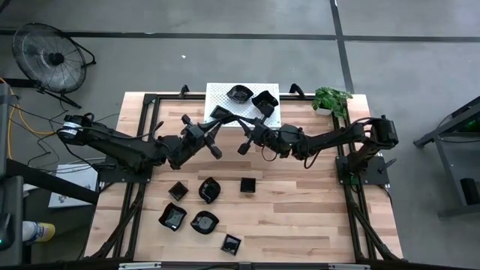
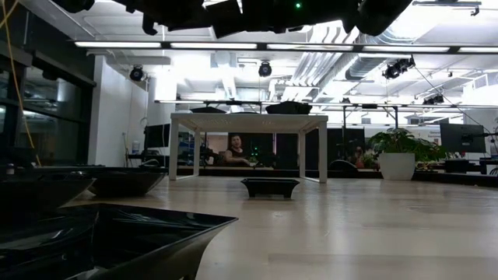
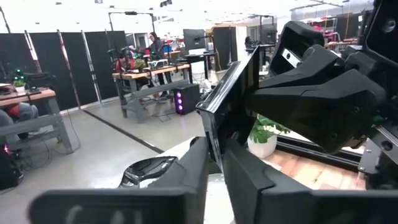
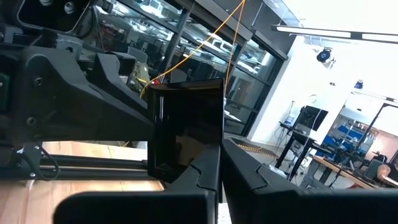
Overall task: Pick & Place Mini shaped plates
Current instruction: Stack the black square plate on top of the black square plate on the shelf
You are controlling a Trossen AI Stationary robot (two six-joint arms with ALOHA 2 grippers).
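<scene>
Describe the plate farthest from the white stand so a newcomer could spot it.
On the wooden table, find the loose black plates lying beyond the white stand. It is the small square plate sitting alone nearest the table's edge, unlike its wavy-edged neighbours.

Ten glossy black mini plates visible.

On the raised stand, far centre: one wavy-edged dish (image 1: 239,93), one square dish (image 1: 265,100) just to its right, and a third plate (image 1: 220,112) at the stand's near-left corner.

One square plate (image 4: 186,127) held on edge above the table centre.

On the table, near-left of centre, six loosely grouped:
- small squares (image 1: 178,190), (image 1: 248,184), (image 1: 231,244)
- rounded or wavy-edged (image 1: 209,190), (image 1: 172,217), (image 1: 204,222)
</scene>
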